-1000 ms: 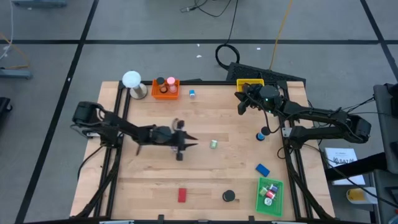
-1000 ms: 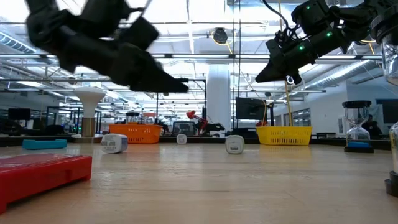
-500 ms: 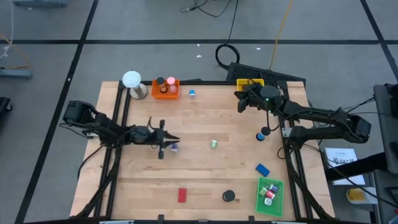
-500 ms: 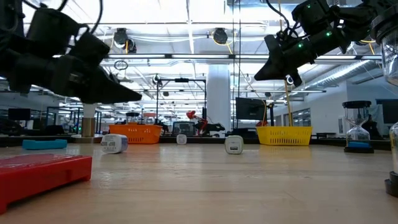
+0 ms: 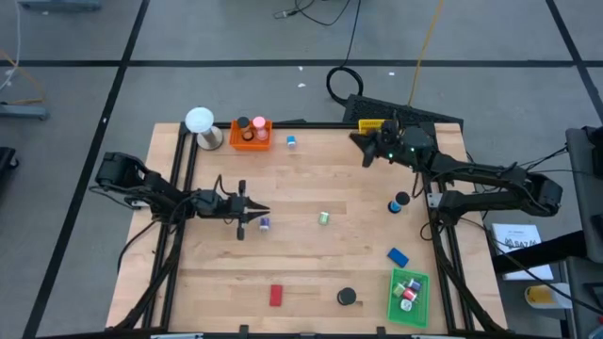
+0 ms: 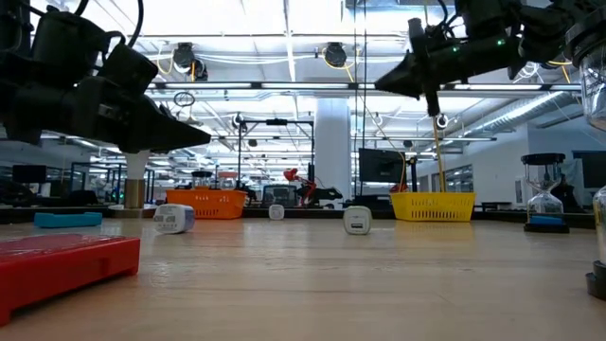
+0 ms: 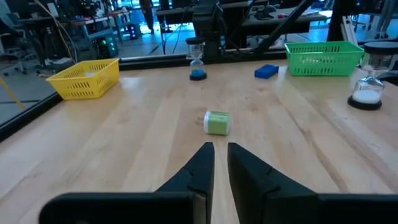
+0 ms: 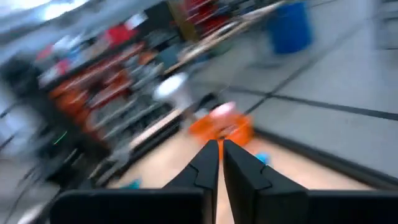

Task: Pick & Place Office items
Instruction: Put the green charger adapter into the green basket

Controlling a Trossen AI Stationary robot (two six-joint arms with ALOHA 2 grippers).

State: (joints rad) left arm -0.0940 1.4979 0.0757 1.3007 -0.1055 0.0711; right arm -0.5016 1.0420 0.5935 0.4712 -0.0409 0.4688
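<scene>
From above, the left gripper (image 5: 252, 216) is hovering over the table's left-centre, its fingers nearly together and holding nothing, with a small purple piece (image 5: 266, 223) lying just beside its tip and a green piece (image 5: 323, 217) sitting farther toward the middle. The right gripper (image 5: 363, 146) is hanging near the far right corner just beside the yellow tray (image 5: 369, 123), fingers nearly together and empty. A red block (image 5: 276, 296) and a black disc (image 5: 348, 297) are lying near the front edge, a blue block (image 5: 398, 255) is resting near the green tray (image 5: 400, 306), and the orange tray (image 5: 258, 141) is sitting at the far edge beside a white ball on a base (image 5: 201, 123). At table height, the red block (image 6: 62, 265) is lying closest, both grippers hanging well above the wood. Past the left wrist's almost closed fingers (image 7: 199, 168), the green piece (image 7: 217, 122) is lying ahead on bare wood. The right wrist view is showing its fingers (image 8: 208, 163) nearly touching, pointing toward the orange tray (image 8: 222, 129).
</scene>
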